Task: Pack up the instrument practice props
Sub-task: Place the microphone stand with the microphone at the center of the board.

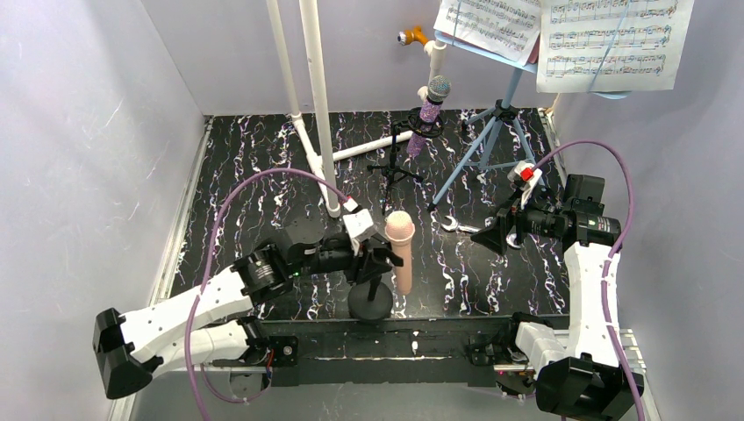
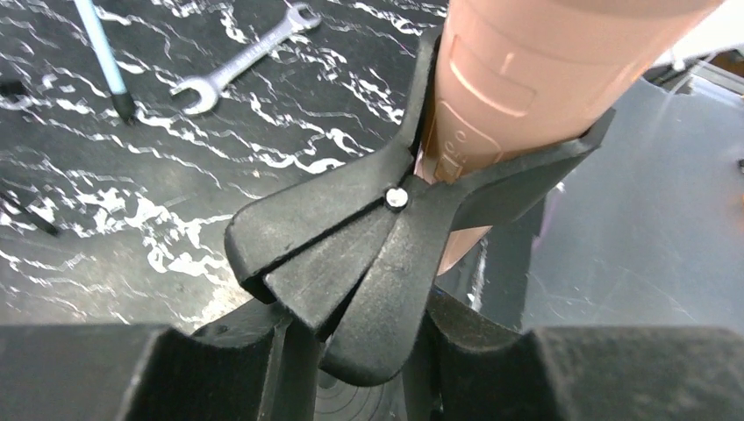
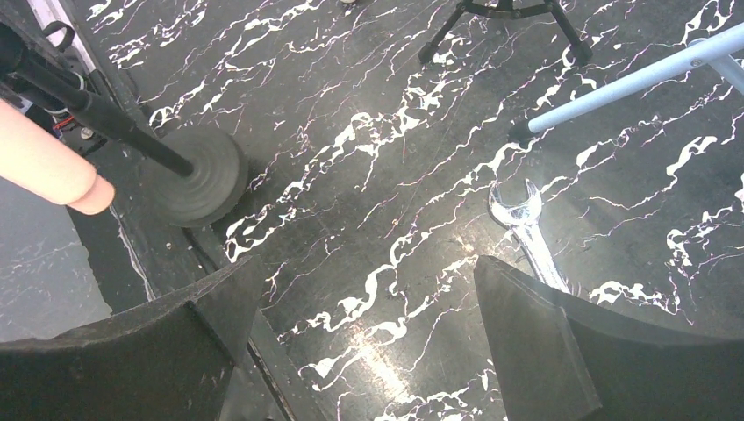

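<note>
The peach microphone (image 1: 400,250) (image 2: 544,79) stands upright in the black spring clip (image 2: 351,254) of the round-base holder (image 1: 370,301) (image 3: 197,175) near the front edge. My left gripper (image 1: 373,261) (image 2: 368,360) is shut on the holder's pole, just under the clip. At the back, the purple glitter microphone (image 1: 428,112) sits on the black mic tripod (image 1: 395,167). The light-blue music rack (image 1: 493,132) carries sheet-music pages (image 1: 614,39). My right gripper (image 1: 502,233) (image 3: 360,333) hangs open over bare tabletop, nothing between its fingers.
A silver wrench (image 1: 461,226) (image 3: 526,228) (image 2: 246,57) lies just left of my right gripper. White plastic pipes (image 1: 316,105) rise at the back left. A blue rack leg (image 3: 632,83) and black tripod feet (image 3: 504,17) stand beyond the wrench. Walls close in on three sides.
</note>
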